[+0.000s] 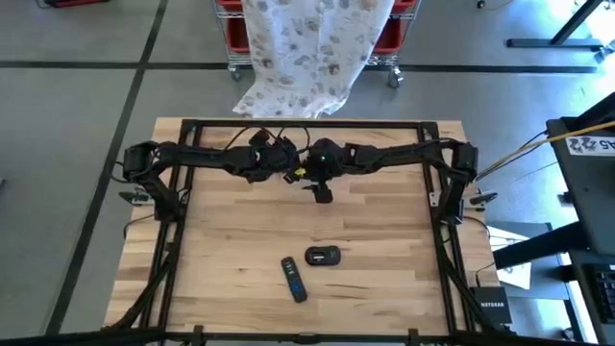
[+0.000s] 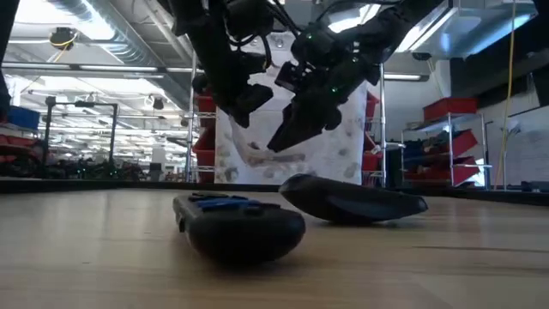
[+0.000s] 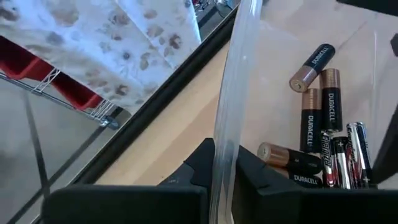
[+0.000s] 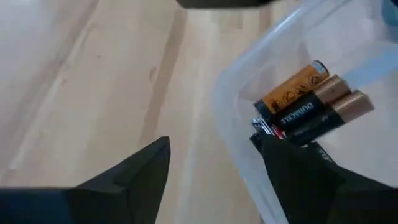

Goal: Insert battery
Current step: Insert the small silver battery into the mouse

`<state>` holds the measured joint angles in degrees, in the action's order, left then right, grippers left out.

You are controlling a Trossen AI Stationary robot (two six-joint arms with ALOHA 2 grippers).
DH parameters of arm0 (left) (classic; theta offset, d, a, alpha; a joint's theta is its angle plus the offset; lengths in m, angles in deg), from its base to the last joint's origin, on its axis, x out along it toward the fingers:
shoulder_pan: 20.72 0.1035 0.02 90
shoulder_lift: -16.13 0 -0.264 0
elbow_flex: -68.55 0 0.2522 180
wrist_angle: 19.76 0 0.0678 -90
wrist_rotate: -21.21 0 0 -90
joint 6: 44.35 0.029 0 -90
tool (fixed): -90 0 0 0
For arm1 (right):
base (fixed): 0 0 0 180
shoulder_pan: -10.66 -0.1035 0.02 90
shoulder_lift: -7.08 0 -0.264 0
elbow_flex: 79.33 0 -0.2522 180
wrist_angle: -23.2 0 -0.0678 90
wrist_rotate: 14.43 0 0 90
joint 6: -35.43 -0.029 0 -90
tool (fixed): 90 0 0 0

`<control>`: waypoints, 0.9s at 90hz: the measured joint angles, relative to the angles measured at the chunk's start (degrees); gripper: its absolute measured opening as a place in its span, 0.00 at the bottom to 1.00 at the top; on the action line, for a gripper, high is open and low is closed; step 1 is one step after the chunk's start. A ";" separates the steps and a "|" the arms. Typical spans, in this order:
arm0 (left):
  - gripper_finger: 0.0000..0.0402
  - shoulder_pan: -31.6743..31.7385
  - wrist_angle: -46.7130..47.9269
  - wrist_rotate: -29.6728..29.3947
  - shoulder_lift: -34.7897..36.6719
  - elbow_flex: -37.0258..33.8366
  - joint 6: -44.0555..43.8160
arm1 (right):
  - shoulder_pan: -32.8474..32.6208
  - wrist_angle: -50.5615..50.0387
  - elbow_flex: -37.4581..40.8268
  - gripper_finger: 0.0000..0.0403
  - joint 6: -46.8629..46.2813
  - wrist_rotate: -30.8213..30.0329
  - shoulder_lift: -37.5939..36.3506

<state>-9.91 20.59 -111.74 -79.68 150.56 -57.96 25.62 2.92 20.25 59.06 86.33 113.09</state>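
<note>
Near the table's (image 1: 231, 240) far edge, the left gripper (image 3: 224, 171) clamps a clear bin's wall (image 3: 233, 93); the right gripper (image 4: 214, 168), wide open, straddles it over small, rigid, slippery batteries (image 4: 305, 102), best pinched mid-barrel.

Black-copper batteries (image 3: 320, 134) heaped in clear bin (image 3: 227, 124); remote (image 1: 293, 279), cover (image 1: 323, 256) on table.

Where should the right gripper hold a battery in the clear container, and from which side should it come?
Judging by the wrist views, the batteries lie flat inside the clear container. Best come down from above the open rim and close across one battery's round middle, not its ends; the wall blocks any sideways approach.
</note>
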 joint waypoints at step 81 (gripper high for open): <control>0.02 -0.74 0.20 3.01 -0.09 -0.11 0.75 | 0.07 -2.06 -0.31 0.50 2.43 -4.30 3.32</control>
<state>-10.66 20.78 -108.73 -79.76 150.45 -57.21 25.68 0.86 19.94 61.49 82.03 116.42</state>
